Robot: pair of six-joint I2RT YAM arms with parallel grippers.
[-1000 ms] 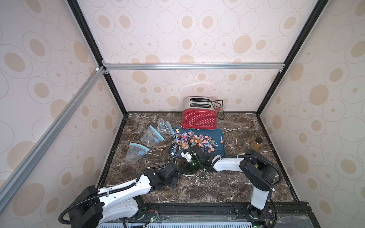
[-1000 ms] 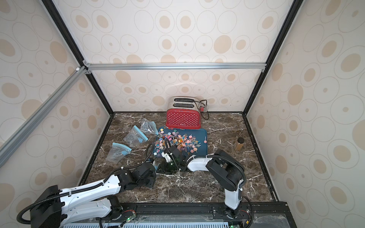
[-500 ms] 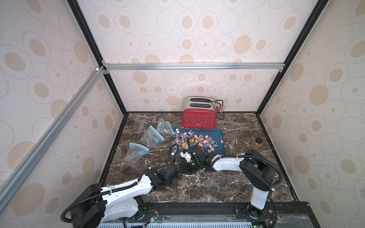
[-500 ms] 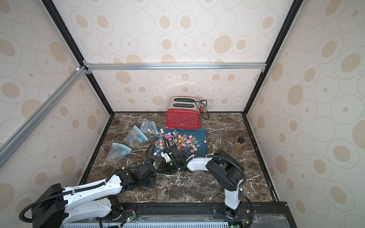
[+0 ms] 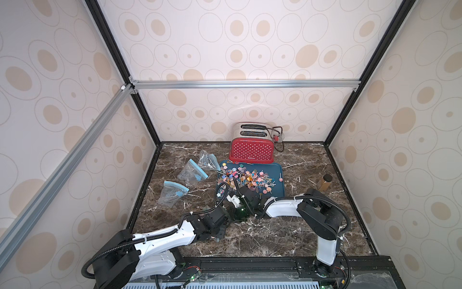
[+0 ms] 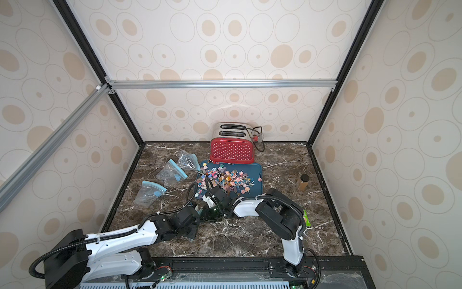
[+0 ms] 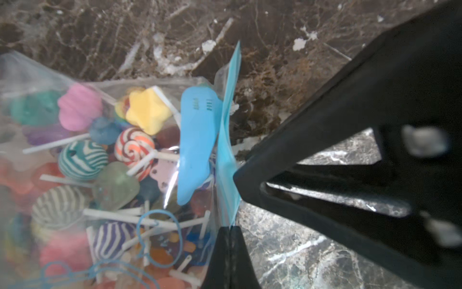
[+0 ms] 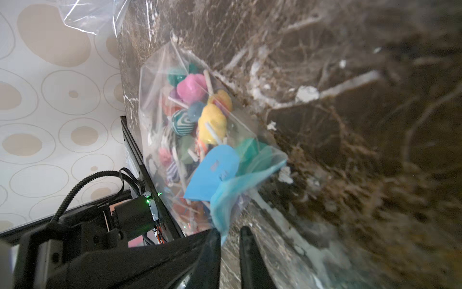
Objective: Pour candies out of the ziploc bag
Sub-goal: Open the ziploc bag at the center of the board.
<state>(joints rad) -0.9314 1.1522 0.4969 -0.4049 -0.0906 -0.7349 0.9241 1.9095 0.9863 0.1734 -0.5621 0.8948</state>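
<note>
Where the left arm (image 5: pixel 162 236) and right arm (image 5: pixel 282 209) meet at front-centre of the marble table (image 5: pixel 262 240) in both top views, their wrists crowd together just in front of the blue tray (image 5: pixel 276 170), and whatever sits between them is hidden. Loose candies (image 5: pixel 250 179) cover the tray's left and middle. Three empty bags (image 5: pixel 192 172) lie left of it, a red toaster (image 5: pixel 251 150) stands behind it, and a small bottle (image 5: pixel 325 182) stands well to its right. Left wrist view: left gripper (image 7: pixel 228 229) clenched, fingertips together on the blue zip strip (image 7: pixel 225 150) of the ziploc bag (image 7: pixel 37 70). The bag is full of candies (image 7: pixel 85 160), with the slider tab (image 7: pixel 195 140) just beside the strip. The right gripper (image 7: pixel 247 180) touches the same strip further along. Right wrist view: right gripper jaws stand a narrow gap apart, the strip's end at their mouth against one finger; whether it is pinched, cannot tell. Candies are bunched inside the clear bag, over the marble.
</note>
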